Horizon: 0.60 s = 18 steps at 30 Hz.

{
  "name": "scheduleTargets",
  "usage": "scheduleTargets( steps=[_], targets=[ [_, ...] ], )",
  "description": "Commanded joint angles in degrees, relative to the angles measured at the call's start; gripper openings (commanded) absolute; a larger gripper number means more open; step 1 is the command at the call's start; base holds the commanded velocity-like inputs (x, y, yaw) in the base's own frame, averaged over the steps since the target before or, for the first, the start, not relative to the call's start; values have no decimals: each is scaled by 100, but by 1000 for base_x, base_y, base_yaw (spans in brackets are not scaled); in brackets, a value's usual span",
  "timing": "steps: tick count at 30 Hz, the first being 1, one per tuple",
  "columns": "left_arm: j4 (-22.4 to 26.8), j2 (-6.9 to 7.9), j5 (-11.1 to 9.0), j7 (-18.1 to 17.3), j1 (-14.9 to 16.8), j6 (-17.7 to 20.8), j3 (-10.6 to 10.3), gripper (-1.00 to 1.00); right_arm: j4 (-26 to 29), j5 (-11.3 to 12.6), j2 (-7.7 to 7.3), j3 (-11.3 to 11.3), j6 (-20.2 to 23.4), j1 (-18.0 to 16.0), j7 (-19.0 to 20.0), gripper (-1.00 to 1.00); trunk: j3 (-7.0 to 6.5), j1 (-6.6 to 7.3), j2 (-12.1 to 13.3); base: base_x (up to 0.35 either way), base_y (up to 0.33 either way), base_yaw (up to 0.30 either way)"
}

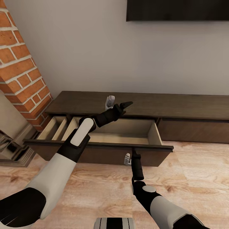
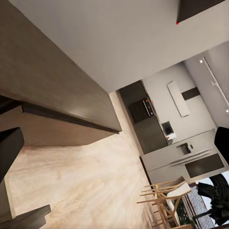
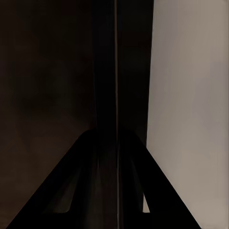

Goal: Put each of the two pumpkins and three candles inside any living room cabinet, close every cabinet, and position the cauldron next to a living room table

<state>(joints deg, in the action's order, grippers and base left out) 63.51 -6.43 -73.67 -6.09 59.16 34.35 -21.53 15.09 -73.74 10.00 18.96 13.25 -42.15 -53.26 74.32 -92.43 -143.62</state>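
Drawer of the cabinet [image 1: 149, 105] stands pulled out, its visible pale inside bare, so stowing and closing remain; my right end effector [image 1: 133, 159] pinches its front lip, my left end effector [image 1: 118, 106] hangs spread above it.

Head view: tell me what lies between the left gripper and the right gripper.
In the head view, the pulled-out drawer of the cabinet lies between them: its bare beige inside and dark front panel separate the left gripper above from the right gripper at the front's lip.
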Motion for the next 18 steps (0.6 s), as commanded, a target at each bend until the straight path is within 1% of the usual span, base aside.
scheduleTargets(
  steps=[1,6,11,12,13,16,18],
  targets=[
    [1,2,0,3,-1,1,2,100,7,65,0,-173,2,-4,18,-100,-1,1,-1,-85,0,0],
    [0,2,0,6,-1,1,7,100,3,62,0,-173,2,0,18,-100,-1,1,-1,-220,0,0],
    [2,5,-1,9,-1,1,8,100,3,61,0,-173,4,4,18,-100,-1,1,-1,-56,0,0],
    [31,36,-33,-28,-34,33,33,100,-43,26,-9,-63,-18,-404,789,-100,-1,-1,-2,0,0,0],
    [47,61,-41,-53,-65,57,39,100,-72,47,-7,-45,16,-436,776,-100,-1,-1,-2,0,0,0],
    [44,63,-37,-57,-153,49,42,100,-97,64,-11,33,81,-453,738,-100,-1,-1,-2,0,0,0],
    [61,125,-38,-64,-215,41,43,100,-113,89,-8,75,97,-431,726,-100,-1,-1,-2,0,0,0]
  ],
)
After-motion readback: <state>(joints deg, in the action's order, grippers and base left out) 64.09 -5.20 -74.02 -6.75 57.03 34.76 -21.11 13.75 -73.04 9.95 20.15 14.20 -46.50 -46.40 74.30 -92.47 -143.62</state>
